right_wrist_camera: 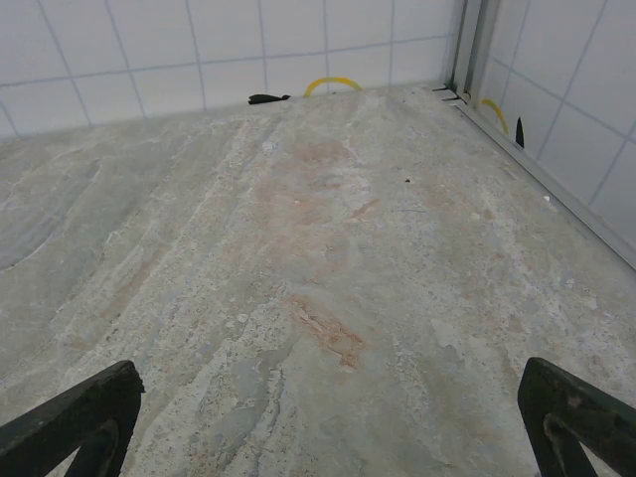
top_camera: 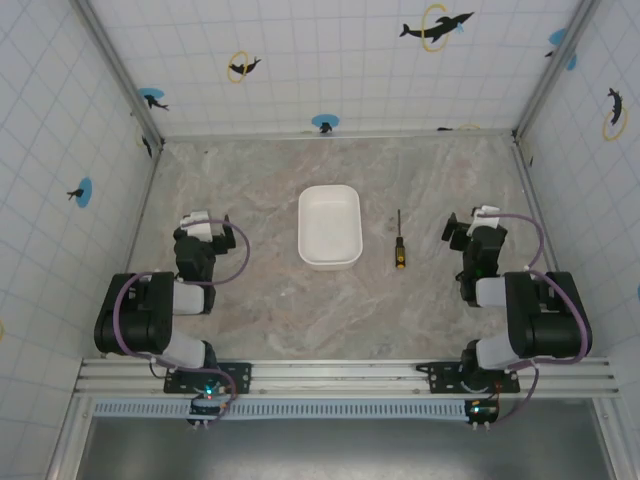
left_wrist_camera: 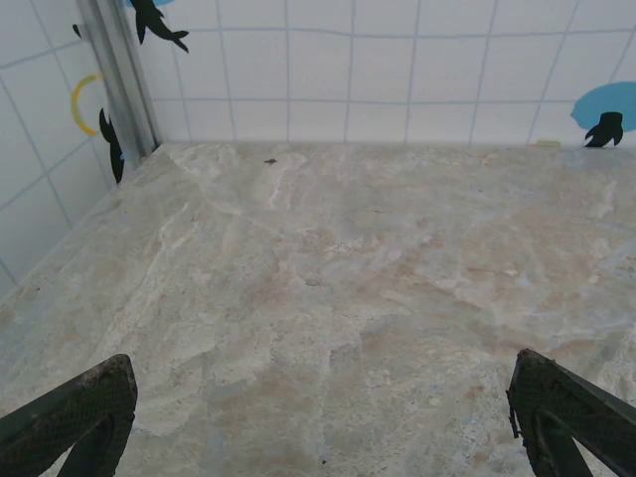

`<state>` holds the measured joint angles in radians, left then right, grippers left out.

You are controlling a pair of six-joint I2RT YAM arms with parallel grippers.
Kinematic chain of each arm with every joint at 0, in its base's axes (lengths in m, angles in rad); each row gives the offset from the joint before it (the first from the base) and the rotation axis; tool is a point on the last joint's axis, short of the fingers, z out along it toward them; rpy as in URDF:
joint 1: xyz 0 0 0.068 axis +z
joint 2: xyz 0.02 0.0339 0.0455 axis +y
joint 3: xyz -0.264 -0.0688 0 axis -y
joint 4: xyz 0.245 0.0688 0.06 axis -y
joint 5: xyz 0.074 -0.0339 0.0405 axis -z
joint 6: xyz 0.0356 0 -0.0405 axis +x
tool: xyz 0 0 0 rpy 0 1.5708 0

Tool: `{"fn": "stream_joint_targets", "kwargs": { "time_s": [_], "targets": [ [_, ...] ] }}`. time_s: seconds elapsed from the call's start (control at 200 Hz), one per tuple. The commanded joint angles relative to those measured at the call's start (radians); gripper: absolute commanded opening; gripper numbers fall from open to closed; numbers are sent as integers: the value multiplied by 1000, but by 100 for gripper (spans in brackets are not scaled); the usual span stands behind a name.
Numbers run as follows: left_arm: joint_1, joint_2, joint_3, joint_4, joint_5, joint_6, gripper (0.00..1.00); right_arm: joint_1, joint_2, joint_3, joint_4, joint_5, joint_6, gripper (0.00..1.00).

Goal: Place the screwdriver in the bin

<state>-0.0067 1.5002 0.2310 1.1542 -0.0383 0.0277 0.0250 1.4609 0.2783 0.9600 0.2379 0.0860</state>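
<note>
The white bin (top_camera: 329, 227) lies empty in the middle of the stone table in the top view. Just right of it lies the small screwdriver (top_camera: 399, 241), its thin shaft pointing away and its yellow-and-black handle nearest the arms. My left gripper (top_camera: 197, 224) rests far left of the bin, and my right gripper (top_camera: 473, 224) sits to the right of the screwdriver, apart from it. In the left wrist view the left gripper (left_wrist_camera: 323, 417) stands open over bare stone. The right gripper (right_wrist_camera: 328, 417) is likewise open with nothing between its fingers.
Tiled walls with dolphin stickers enclose the table (top_camera: 260, 180) on three sides. A metal rail (top_camera: 340, 375) carrying both arm bases runs along the near edge. Metal corner posts (left_wrist_camera: 117, 79) stand at the back corners.
</note>
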Motion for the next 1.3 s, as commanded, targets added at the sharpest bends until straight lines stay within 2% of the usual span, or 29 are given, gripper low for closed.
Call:
{"fn": "stream_joint_targets", "kwargs": {
  "time_s": [0.0,0.501,0.671,0.786,0.971,1.106,1.211,1.291],
  "targets": [
    [-6,12,20,33,-5,18,97,-4,11,33,50,12,-6,100],
    [-6,12,19,33,-5,18,98,-2,10,33,50,12,-7,100],
    [-1,12,19,30,6,14,97,8,3,37,39,71,3,100],
    [-2,7,20,34,12,18,98,7,-30,59,-30,98,11,100],
    [-1,-64,85,-143,53,38,98,19,-105,60,-89,106,-3,100],
    [-7,-170,75,-207,54,39,97,61,-218,138,-332,109,-17,100],
    [-8,-249,150,-418,70,-20,98,107,-283,272,-657,78,36,100],
    [-9,-262,234,-585,141,-97,98,159,-298,360,-859,43,90,100]
  ]
}}
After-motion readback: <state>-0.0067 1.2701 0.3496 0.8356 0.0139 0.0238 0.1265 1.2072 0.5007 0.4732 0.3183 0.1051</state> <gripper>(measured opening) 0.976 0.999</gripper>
